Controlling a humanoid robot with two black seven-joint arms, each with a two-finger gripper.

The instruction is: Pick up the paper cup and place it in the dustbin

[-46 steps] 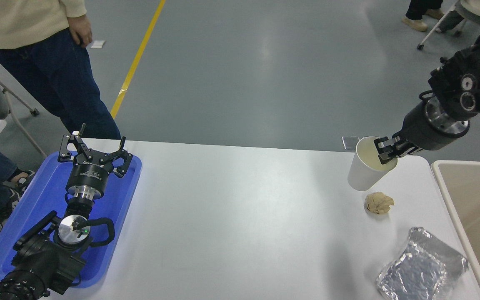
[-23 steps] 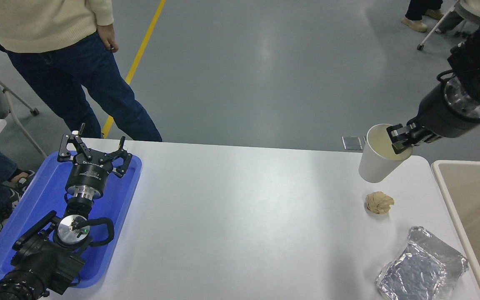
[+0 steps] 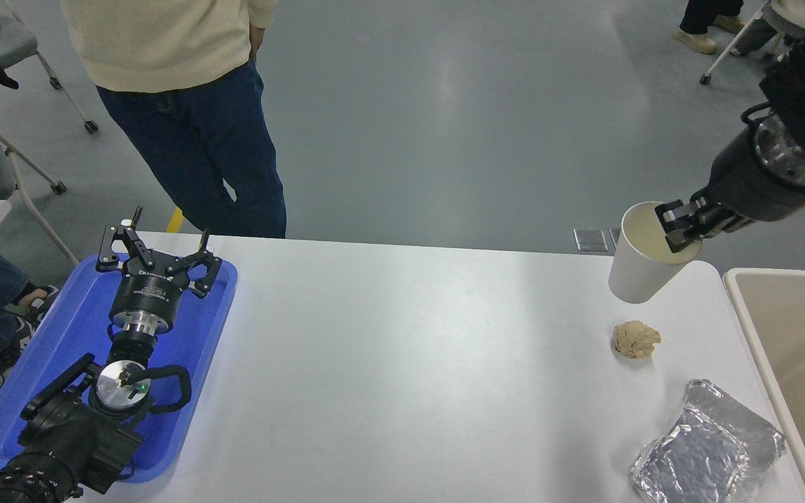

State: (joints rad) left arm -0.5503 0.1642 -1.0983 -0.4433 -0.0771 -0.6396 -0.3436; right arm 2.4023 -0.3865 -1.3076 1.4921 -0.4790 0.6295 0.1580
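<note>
1. White paper cup hangs from my right gripper, pinched by its rolled rim with one finger inside the cream wall, so it tilts clear above the table's far right corner.
2. Beige dustbin waits just to the cup's right.
3. My right arm reaches in from the upper right, wrist angled down-left.
4. My left gripper rests parked over the blue tray, fingers spread, holding nothing.

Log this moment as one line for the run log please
phase: carry | right gripper: shut on paper cup rim, cup lifted off table | dustbin: right of cup, not reached | left gripper: open, parked over blue tray
</note>
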